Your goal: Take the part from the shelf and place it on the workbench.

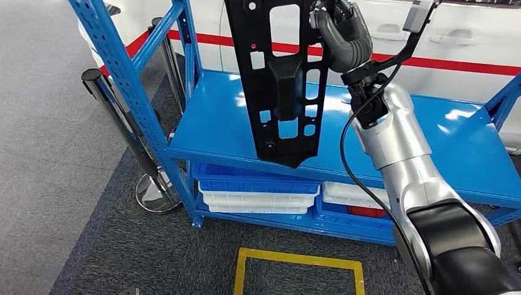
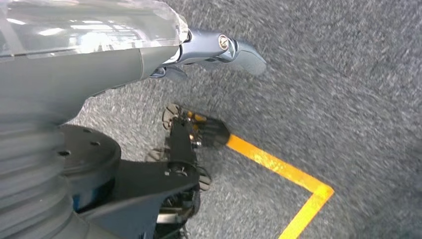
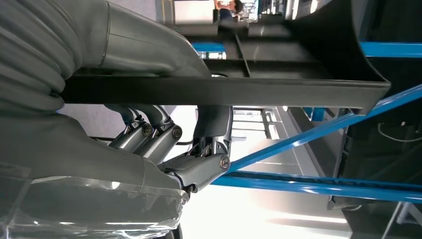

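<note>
The part (image 1: 279,80) is a long black plastic panel with several cut-outs. It hangs upright in the air above the blue shelf (image 1: 221,132), its lower tip just over the shelf's front edge. My right hand (image 1: 344,34) grips it near its top edge, arm raised high. In the right wrist view the part's (image 3: 249,84) rim runs across the picture, with my right hand's (image 3: 164,139) thumb on one side and its fingers (image 3: 199,167) curled on the other. My left hand (image 2: 209,55) hangs over grey carpet, fingers stretched out and holding nothing.
Blue shelf uprights (image 1: 123,67) and chrome posts (image 1: 129,135) stand at the left. White and blue bins (image 1: 258,190) sit on the lower shelf level. A white car and a red barrier belt lie behind. Yellow floor tape (image 1: 295,261) marks the carpet in front.
</note>
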Motion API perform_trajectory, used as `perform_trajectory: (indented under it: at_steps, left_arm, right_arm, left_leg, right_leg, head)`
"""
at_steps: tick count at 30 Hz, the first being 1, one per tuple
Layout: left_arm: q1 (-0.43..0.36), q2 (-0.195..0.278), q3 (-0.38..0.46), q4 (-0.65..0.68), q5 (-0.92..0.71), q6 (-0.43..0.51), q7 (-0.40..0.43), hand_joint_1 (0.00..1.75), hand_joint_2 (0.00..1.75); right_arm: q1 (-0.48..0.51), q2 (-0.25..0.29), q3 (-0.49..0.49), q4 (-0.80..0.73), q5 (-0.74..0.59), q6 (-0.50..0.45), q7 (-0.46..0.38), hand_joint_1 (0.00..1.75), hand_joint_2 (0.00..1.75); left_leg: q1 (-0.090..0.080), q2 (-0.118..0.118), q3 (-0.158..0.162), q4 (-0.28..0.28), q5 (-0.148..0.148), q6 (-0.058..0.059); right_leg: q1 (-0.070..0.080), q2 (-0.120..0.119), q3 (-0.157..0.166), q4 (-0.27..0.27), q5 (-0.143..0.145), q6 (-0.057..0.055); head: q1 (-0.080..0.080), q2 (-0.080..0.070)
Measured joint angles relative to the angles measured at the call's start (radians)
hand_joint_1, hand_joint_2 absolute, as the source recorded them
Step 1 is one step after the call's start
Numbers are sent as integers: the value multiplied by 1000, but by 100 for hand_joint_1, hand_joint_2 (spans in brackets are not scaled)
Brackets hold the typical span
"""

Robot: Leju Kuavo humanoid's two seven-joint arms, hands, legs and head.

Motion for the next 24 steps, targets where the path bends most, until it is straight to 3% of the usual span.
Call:
perform_trajectory:
  at_steps: [1, 2, 4, 5, 6, 9, 11, 12, 14, 16, 17, 18, 21, 22, 24]
  left_arm:
    - [0, -1, 0, 0, 0, 0, 1, 0, 175]
    - [0, -2, 0, 0, 0, 0, 2, 0, 175]
    - [-1, -4, -2, 0, -1, 0, 4, 0, 175]
    - [-2, -5, -3, 0, -2, 0, 7, 0, 175]
    - [-3, -5, -4, 0, -3, 0, 11, 0, 175]
    - [-4, -5, -10, 0, -17, 22, 34, 0, 175]
    - [-4, -5, -18, 0, -29, 47, 54, 0, 175]
    - [-5, -6, -21, 0, -32, 57, 61, 0, 175]
    - [-5, -6, -24, 0, -36, 71, 72, 0, 175]
    - [-5, -6, -25, 0, -38, 75, 77, 0, 175]
    - [-5, -6, -26, 0, -39, 76, 78, 0, 175]
    - [-5, -6, -28, 0, -39, 76, 79, 0, 175]
    - [-8, -6, -31, 0, -39, 76, 81, 0, 175]
    - [-10, -6, -31, 0, -40, 76, 81, 0, 175]
    - [-11, -6, -33, 0, -40, 76, 82, 0, 175]
  right_arm:
    - [0, -1, 2, -5, 0, -1, 2, 175, 175]
    - [0, -1, 3, -12, 0, -2, 3, 175, 175]
    - [-3, -2, 5, -30, -3, -7, 6, 175, 175]
    - [-3, -3, 6, -39, -6, -10, 9, 175, 175]
    - [-3, -3, 8, -47, -9, -14, 12, 175, 175]
    - [0, -6, 14, -68, -18, -20, 22, 175, 175]
    - [0, -8, 18, -80, -22, -25, 25, 175, 175]
    - [0, -8, 21, -86, -24, -28, 25, 175, 175]
    - [2, -8, 29, -92, -28, -32, 28, 175, 175]
    - [8, -8, 36, -93, -30, -34, 31, 175, 175]
    - [11, -8, 38, -94, -31, -34, 32, 175, 175]
    - [13, -9, 40, -94, -32, -34, 33, 175, 175]
    - [13, -13, 45, -96, -35, -34, 33, 175, 175]
    - [13, -15, 46, -96, -36, -34, 33, 175, 175]
    - [15, -21, 49, -96, -38, -34, 33, 175, 175]
  left_leg:
    - [0, 0, 0, 1, -1, -1]
    - [1, -1, 1, 3, -3, -3]
    - [1, -2, 2, 9, -9, -10]
    - [0, -2, 2, 11, -11, -15]
    - [-1, -3, 0, 12, -12, -20]
    - [-1, -3, 0, 10, -11, -35]
    - [0, -1, -9, 32, -32, -44]
    - [1, 0, -25, 71, -59, -46]
    - [2, 0, -80, 204, -131, -50]
    - [2, 0, -123, 309, -167, -50]
    - [1, 0, -119, 308, -157, -48]
    - [1, 0, -94, 266, -131, -44]
    - [-2, 0, 13, 67, -53, -29]
    - [-5, 0, 28, 35, -45, -25]
    - [-8, -1, 27, 21, -38, -19]
  right_leg:
    - [-3, 0, -6, 5, 11, 2]
    - [-6, 0, 9, -30, 40, 4]
    - [-10, 0, 73, -168, 111, 6]
    - [-9, 1, 99, -224, 132, 4]
    - [-6, 2, 114, -258, 140, 1]
    - [-2, 3, 116, -271, 140, -16]
    - [-5, 1, 118, -276, 145, -30]
    - [-6, 0, 118, -278, 147, -36]
    - [-3, -1, 117, -278, 149, -44]
    - [1, -1, 114, -277, 150, -46]
    - [2, 0, 113, -275, 151, -46]
    - [4, 0, 112, -273, 151, -46]
    - [9, 0, 109, -267, 154, -41]
    - [10, 0, 106, -267, 156, -36]
    - [9, -1, 101, -268, 165, -23]
  head:
    - [0, 0]
    - [0, 0]
    - [0, 0]
    - [0, 0]
    - [0, 0]
    - [0, 0]
    - [0, 0]
    - [0, 0]
    - [0, 0]
    - [0, 0]
    - [0, 0]
    - [0, 0]
    - [0, 0]
    - [0, 0]
    - [0, 0]
